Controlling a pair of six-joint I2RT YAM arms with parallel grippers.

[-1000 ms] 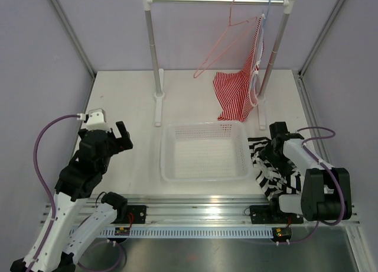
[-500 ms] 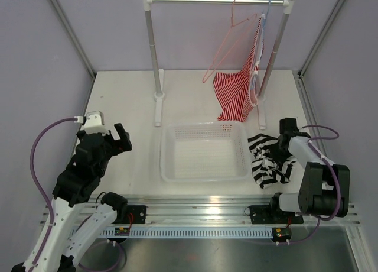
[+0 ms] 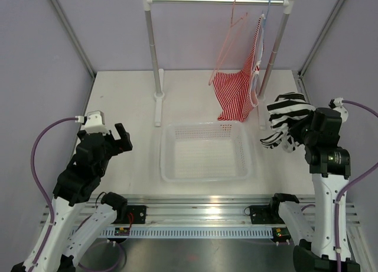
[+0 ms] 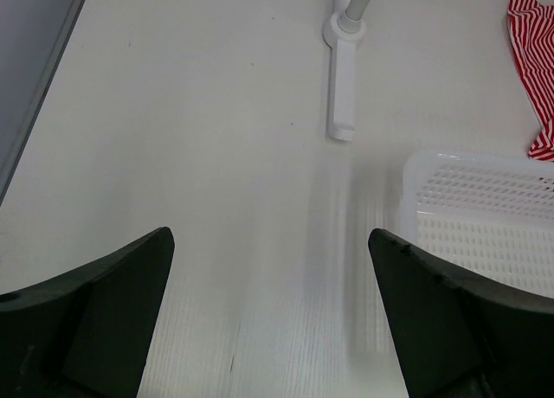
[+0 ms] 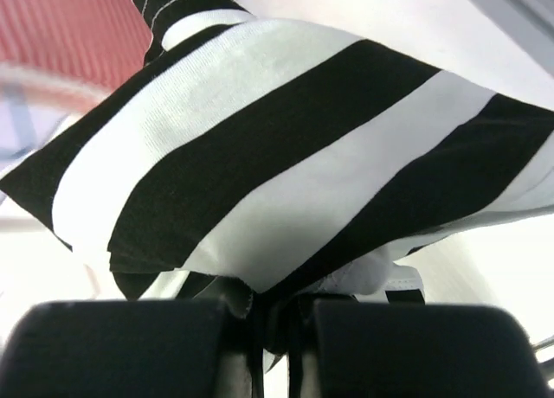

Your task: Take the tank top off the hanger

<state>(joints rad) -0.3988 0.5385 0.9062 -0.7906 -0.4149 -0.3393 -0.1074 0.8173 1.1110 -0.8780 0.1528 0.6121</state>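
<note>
The black-and-white striped tank top hangs bunched in the air at the right, above the table. My right gripper is shut on it. In the right wrist view the cloth fills the frame, and a fold is pinched between the closed fingers of that gripper. The thin pink hanger hangs bare from the rail, tilted, apart from the tank top. My left gripper stands open over the left of the table; in the left wrist view the gripper has nothing between its fingers.
A white perforated basket sits mid-table, its corner also in the left wrist view. The clothes rack stands at the back, its foot near the left arm. A red-and-white striped top hangs on a light blue hanger.
My right gripper shut on the tank top lying at the table's front right and lifted it up and back. The pink hanger swung slightly. The left arm stayed still.
</note>
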